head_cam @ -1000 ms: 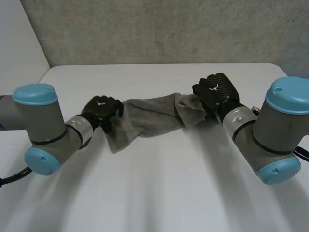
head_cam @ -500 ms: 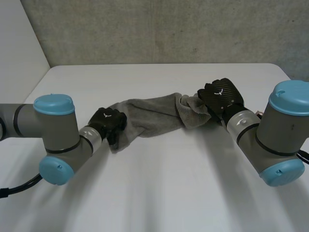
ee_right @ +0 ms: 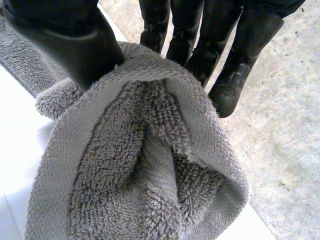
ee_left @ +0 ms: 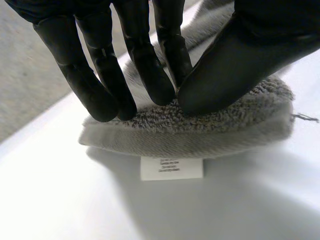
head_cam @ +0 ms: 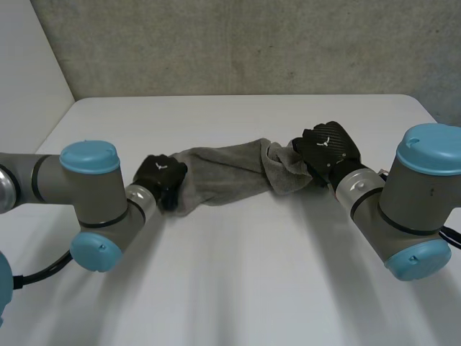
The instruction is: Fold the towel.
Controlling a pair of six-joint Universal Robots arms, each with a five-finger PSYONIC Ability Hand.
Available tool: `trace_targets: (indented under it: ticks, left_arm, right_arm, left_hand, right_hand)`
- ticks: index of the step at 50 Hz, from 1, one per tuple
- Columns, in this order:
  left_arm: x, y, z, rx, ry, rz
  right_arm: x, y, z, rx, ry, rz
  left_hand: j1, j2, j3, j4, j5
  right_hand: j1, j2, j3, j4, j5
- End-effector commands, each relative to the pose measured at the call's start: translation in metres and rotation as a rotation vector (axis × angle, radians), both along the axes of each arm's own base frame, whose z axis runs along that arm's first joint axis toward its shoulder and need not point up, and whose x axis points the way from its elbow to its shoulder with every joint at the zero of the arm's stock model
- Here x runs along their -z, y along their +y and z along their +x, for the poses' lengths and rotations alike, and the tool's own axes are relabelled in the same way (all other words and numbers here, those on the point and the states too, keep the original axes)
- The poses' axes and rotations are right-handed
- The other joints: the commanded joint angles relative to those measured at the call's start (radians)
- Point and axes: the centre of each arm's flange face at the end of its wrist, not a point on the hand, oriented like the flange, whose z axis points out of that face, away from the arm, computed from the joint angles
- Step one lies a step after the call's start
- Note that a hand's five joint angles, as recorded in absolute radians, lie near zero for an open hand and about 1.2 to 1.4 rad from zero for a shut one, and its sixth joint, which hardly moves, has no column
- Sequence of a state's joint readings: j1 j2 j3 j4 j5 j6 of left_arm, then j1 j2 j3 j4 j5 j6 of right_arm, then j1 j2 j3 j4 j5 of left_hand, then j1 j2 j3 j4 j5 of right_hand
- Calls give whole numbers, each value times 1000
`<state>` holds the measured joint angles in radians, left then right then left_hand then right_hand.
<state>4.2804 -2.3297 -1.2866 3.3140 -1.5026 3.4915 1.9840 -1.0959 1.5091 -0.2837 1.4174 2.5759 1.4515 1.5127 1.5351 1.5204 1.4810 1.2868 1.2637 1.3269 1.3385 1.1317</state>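
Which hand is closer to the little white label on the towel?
Left. The left hand pinches one end of the towel, with the label just past its fingertips; the right hand grips the bunched opposite end, away from it.

— Can you read the label [ee_left: 171, 168] at the towel's [ee_left: 200, 137] edge?
— No, the print is too small. At the right hand [ee_right: 60, 35], the towel hides some fingertips and runs off the frame.
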Motion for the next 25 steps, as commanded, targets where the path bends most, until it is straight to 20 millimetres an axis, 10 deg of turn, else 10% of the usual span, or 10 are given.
trace_targets:
  ticks: [1,9,19,25]
  left_arm:
    - [-31,0,-1,-27,42,-83]
    - [-67,5,4,-33,75,-147]
    - [-202,23,45,-111,315,-396]
    - [-234,31,59,-111,402,-453]
  right_arm:
    - [-3,-4,-3,12,-6,-3]
    - [-36,-8,-14,43,-17,-14]
    - [-168,13,-60,107,-135,-113]
    - [-203,18,-80,116,-195,-135]
  left_hand:
    - [-55,-116,-139,-124,-259]
    - [-55,-116,-139,-124,-259]
    - [-55,-116,-139,-124,-259]
    - [-55,-116,-139,-124,-259]
  right_hand:
    - [109,133,69,58,90]
    - [109,133,69,58,90]
    - [109,133,69,58,90]
    - [109,133,69,58,90]
